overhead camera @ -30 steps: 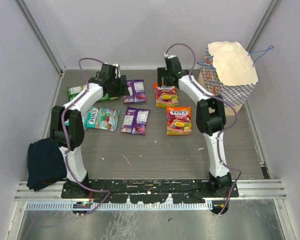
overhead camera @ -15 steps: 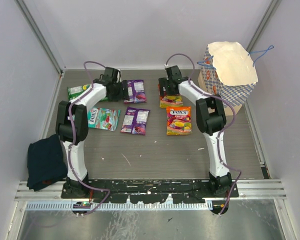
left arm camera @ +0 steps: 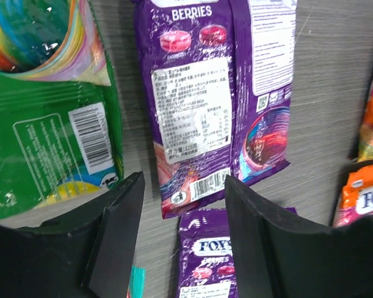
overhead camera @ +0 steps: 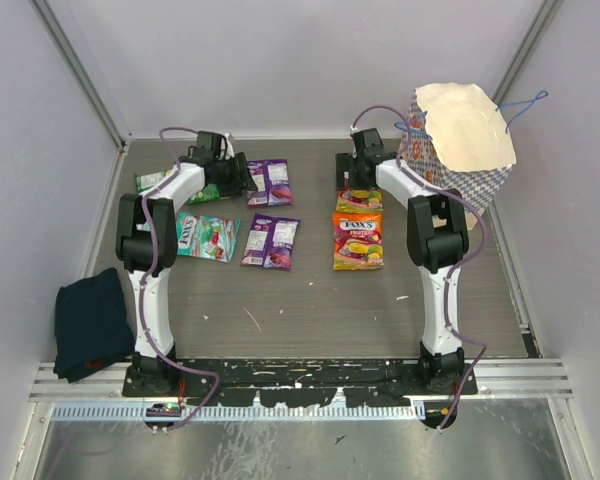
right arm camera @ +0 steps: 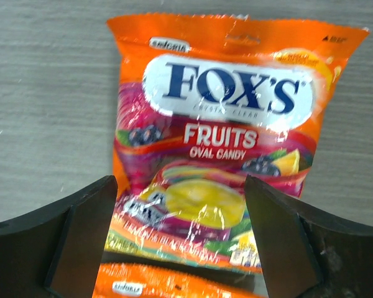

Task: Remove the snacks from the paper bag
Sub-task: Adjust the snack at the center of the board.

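The checkered paper bag [overhead camera: 462, 160] stands at the back right, its cream inside turned toward the top camera. Several snacks lie flat on the table: green [overhead camera: 160, 183], teal [overhead camera: 205, 237], two purple [overhead camera: 273, 182] [overhead camera: 271, 242] and two orange [overhead camera: 358, 240] [overhead camera: 360, 200]. My left gripper [overhead camera: 238, 178] hangs open between the green packet [left arm camera: 43, 105] and the far purple packet [left arm camera: 217, 93], with nothing in it [left arm camera: 183, 205]. My right gripper [overhead camera: 358, 178] is open just left of the bag. Below it [right arm camera: 180, 217] lies an orange packet [right arm camera: 224, 136], not held.
A dark blue cloth [overhead camera: 92, 325] lies at the table's near left edge. Grey walls close in the back and both sides. The bag's blue cord handles [overhead camera: 520, 102] stick out to the left and right. The arm bases are bolted to the rail [overhead camera: 300, 372] in front.
The right arm has swung right toward the paper bag, and the far orange packet now lies further right, close above the near one. The left arm has shifted slightly left; its jaws have narrowed a little.
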You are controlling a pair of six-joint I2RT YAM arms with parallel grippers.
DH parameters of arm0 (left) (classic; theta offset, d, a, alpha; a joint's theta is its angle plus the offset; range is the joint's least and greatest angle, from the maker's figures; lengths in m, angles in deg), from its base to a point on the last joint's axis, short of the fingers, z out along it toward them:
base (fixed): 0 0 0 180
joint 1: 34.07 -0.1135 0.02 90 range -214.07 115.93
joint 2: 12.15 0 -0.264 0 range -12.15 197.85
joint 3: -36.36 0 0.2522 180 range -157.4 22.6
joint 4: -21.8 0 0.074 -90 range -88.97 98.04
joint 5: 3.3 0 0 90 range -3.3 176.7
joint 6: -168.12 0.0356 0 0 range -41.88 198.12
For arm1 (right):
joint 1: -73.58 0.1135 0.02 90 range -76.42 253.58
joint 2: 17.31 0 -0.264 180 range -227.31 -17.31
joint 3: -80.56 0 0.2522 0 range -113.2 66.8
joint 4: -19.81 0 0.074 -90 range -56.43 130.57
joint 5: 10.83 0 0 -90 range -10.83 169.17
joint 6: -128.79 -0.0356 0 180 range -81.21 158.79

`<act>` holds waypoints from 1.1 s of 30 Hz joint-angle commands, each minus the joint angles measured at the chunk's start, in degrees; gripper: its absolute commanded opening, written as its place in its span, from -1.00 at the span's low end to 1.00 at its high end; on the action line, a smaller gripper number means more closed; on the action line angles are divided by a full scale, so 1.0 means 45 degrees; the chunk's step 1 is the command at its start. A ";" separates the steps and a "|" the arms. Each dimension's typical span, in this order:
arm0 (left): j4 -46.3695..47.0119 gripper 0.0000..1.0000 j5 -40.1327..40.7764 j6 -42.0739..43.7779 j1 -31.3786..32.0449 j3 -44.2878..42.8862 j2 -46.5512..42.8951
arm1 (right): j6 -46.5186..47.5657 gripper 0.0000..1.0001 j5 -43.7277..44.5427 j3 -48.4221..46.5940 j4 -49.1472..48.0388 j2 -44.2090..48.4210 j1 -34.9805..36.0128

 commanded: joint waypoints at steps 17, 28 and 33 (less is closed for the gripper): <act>0.3846 -0.27 -0.3172 -0.2911 -0.0878 -0.0465 0.1715 | -0.0235 0.78 -0.0744 0.2282 -0.0561 0.4735 0.0191; 0.3005 -1.00 -0.1802 -0.1975 -0.0908 -0.0120 -0.0526 | -0.0416 0.78 -0.1010 0.2987 -0.0679 0.5627 0.0182; 0.1747 -1.00 -0.0586 -0.1049 -0.0860 -0.0144 -0.1891 | -0.0445 0.78 -0.1107 0.3824 -0.1049 0.6219 0.0207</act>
